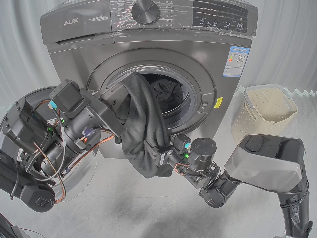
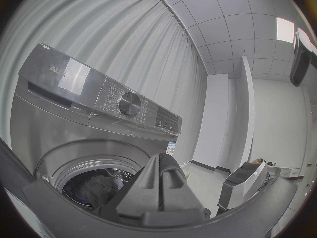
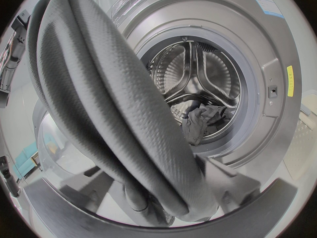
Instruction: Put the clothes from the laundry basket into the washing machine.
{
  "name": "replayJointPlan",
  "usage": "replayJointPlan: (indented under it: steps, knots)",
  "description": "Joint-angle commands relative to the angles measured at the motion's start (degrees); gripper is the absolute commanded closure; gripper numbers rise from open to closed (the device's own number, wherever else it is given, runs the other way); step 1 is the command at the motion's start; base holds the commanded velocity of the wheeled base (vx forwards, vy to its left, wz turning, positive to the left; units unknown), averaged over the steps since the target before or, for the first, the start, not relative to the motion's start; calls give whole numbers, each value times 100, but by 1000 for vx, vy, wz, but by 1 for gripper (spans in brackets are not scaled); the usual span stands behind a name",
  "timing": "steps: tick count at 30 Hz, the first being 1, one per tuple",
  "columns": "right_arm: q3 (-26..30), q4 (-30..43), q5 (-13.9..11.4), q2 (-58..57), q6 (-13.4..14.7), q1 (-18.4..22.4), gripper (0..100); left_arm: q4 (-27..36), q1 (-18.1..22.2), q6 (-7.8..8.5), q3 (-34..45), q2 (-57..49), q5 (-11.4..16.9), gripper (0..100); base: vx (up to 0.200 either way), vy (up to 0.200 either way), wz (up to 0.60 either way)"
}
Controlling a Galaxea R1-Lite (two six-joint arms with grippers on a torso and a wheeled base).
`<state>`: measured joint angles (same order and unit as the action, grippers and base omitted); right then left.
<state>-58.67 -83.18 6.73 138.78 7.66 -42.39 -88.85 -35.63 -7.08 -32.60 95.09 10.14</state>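
Note:
A long dark garment (image 1: 145, 123) hangs in front of the open washing machine (image 1: 76, 63), its upper end at the top left of the drum mouth. My left gripper (image 1: 128, 85) is shut on that upper end, and dark cloth shows pinched between the fingertips (image 2: 161, 169). My right gripper (image 1: 158, 154) is lower, in front of the drum's bottom rim, still wide open and closing on a thick fold of the same garment (image 3: 109, 93), which lies between its fingers (image 3: 231, 182). The garment's bottom sags below it. Other dark clothes (image 3: 204, 119) lie inside the drum.
The machine's round glass door (image 1: 79, 172) stands swung open at the left, behind my left arm. A cream laundry basket (image 1: 264, 119) sits on the floor right of the machine, with no clothes visible inside. Bare grey floor lies in front.

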Motion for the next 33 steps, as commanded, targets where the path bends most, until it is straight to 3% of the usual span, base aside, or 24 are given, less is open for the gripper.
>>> replayJointPlan:
  steps: [1,8,10,17,19,20,24,31,33]
  knots:
    - [-92,-23,4,35,8,-6,100,-1,21,-12,8,-16,-4,100,0,0,0]
    - [-30,-85,39,-167,69,20,100,8,136,-21,52,63,-12,100,0,0,0]
    - [102,-85,171,-422,78,55,100,8,355,-12,96,159,32,100,0,0,0]
    - [532,-41,250,-905,166,81,100,-1,900,49,465,651,155,100,0,0,0]
    - [620,-41,364,-967,192,117,100,-1,1058,155,614,898,348,100,0,0,0]
    - [629,-32,382,-1011,228,125,100,-1,1164,286,737,1056,489,100,0,0,0]
    - [629,-14,382,-1081,236,143,100,-1,1190,541,1062,1311,735,100,0,0,0]
    - [594,-14,399,-1134,236,73,100,-10,1181,937,1528,1776,1016,100,0,0,0]
    - [594,-14,399,-1142,245,64,100,-10,1181,954,1537,1847,1034,100,0,0,0]
